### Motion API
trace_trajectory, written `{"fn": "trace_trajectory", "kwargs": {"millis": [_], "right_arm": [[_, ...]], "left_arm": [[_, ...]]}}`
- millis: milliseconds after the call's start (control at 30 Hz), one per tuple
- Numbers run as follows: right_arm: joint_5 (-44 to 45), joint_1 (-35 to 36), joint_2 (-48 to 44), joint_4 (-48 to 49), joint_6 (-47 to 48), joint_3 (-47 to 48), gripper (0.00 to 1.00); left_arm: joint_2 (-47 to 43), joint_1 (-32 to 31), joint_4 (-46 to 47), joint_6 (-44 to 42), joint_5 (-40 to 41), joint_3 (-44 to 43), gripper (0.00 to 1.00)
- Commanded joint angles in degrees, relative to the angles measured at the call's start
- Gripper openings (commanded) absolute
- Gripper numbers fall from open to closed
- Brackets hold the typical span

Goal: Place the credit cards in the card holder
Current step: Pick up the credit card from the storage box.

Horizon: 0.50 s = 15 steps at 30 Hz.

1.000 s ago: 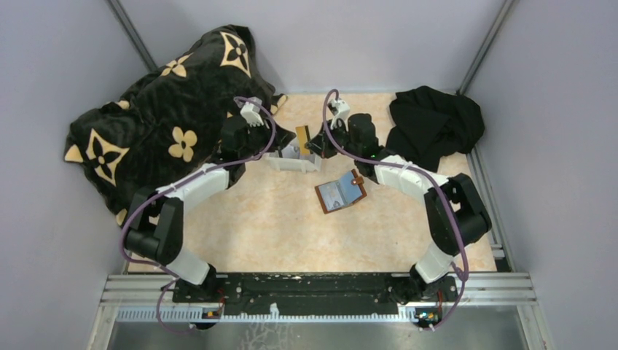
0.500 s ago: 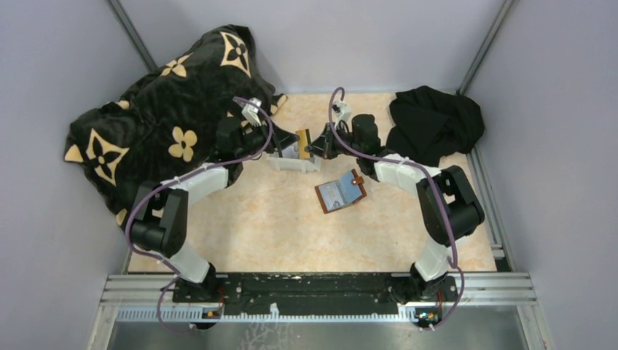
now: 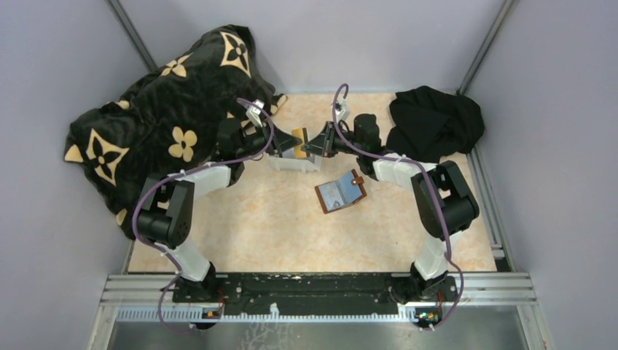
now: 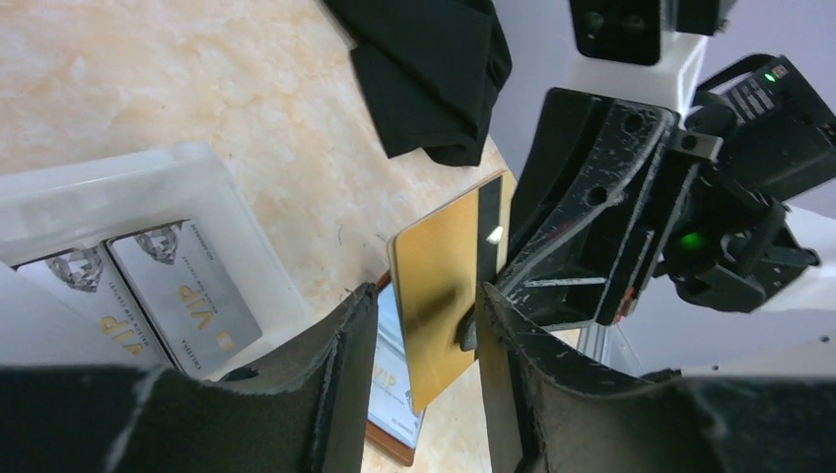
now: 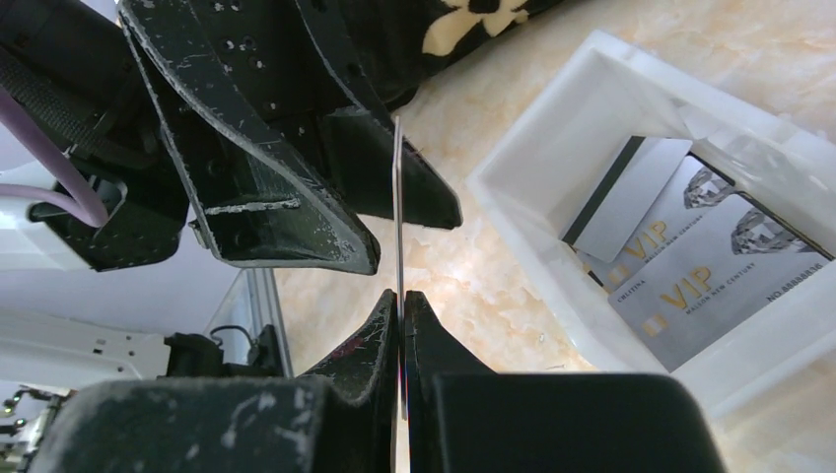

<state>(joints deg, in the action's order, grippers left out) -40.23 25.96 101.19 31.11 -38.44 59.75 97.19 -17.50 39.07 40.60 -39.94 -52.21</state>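
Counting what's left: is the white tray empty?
No, two silver VIP cards lie face up in the white tray.

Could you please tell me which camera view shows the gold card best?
The left wrist view: the gold card faces that camera, so its gold face and black stripe are visible. The right wrist view shows the gold card only as a thin edge; in the top view the gold card is a small tan patch.

My arms are built from white moulded link shells point(image 3: 208, 179) and black rounded joint housings point(image 3: 164, 222). A purple cable point(image 5: 49, 158) loops along each arm. My left pincer point(image 4: 424, 305) and right pincer point(image 5: 401, 301) have black tapered fingers point(image 4: 592, 197), scuffed and dotted with small holes. A green indicator lamp point(image 4: 692, 239) glows on my right wrist.
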Motion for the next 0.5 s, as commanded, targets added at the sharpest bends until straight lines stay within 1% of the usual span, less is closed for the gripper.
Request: {"fn": "trace_trajectory", "kwargs": {"millis": [0,67,167,233,333,467], "right_arm": [[-3.13,-0.47,1.58,6.52,-3.18,0.93,0.0],[-3.4,-0.47,1.81,7.12,-3.6,0.9,0.0],[-3.79,-0.75,1.91,8.01,-4.3,0.83,0.0],[-4.08,-1.24,1.91,9.36,-5.27,0.42,0.0],[-5.41,-2.62,2.3,13.95,-8.78,-0.81,0.1],[-7.12,-3.73,3.1,20.3,-13.21,-2.05,0.14]], "left_arm": [[1.67,0.54,7.34,2.6,-5.7,0.08,0.44],[2.83,0.6,9.11,4.08,-8.46,-0.11,0.37],[4.04,0.7,10.86,5.43,-11.26,-0.49,0.21],[4.34,0.86,11.19,5.67,-12.19,-0.53,0.15],[4.13,1.33,11.26,5.65,-12.2,-0.15,0.09],[4.36,1.74,11.61,6.03,-12.44,-0.12,0.08]]}}
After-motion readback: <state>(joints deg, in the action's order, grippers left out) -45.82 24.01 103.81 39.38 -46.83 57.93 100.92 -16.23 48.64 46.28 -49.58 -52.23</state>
